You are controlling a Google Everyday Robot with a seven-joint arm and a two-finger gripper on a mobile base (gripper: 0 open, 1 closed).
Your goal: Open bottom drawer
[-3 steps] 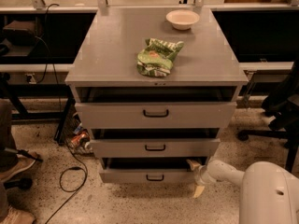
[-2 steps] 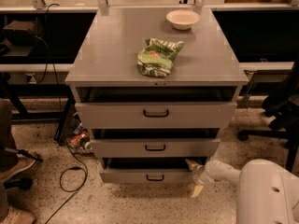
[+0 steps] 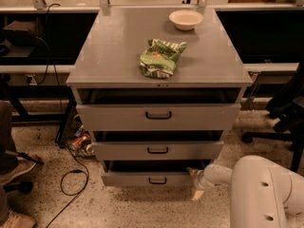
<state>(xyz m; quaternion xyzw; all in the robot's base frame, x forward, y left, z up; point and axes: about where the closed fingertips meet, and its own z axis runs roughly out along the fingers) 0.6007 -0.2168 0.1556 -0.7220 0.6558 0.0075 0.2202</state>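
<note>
bottom drawer (image 3: 142,178): lowest of three grey fronts, directly left of the gripper (image 3: 194,183), small black bar handle (image 3: 157,180) at mid-front. Dark gap shows above its front, so it sits a little out of the carcass.

gripper: low, just above the floor (image 3: 133,208), at the right end of the bottom drawer front. Two tan fingertips (image 3: 197,195) spread apart one above the other, holding nothing; the upper one is at the drawer's right corner, can't tell if it touches. White arm (image 3: 266,194) runs off to the gripper's right, filling the lower right corner.

Up and left of gripper: middle drawer (image 3: 114,151), then top drawer (image 3: 109,117), each wider than the one below, both with dark gaps above.

Further up: flat grey cabinet top (image 3: 114,46). Crumpled green bag (image 3: 160,57) near its centre, pale bowl (image 3: 185,19) at the back, roughly straight above the gripper.

Room: speckled light floor. Black cable (image 3: 71,179) looped on it far left of gripper, some red-orange clutter (image 3: 80,141) by the cabinet's left foot. Dark chair base (image 3: 280,122) up-right of gripper. Black benches (image 3: 33,37) behind the cabinet on both sides.
</note>
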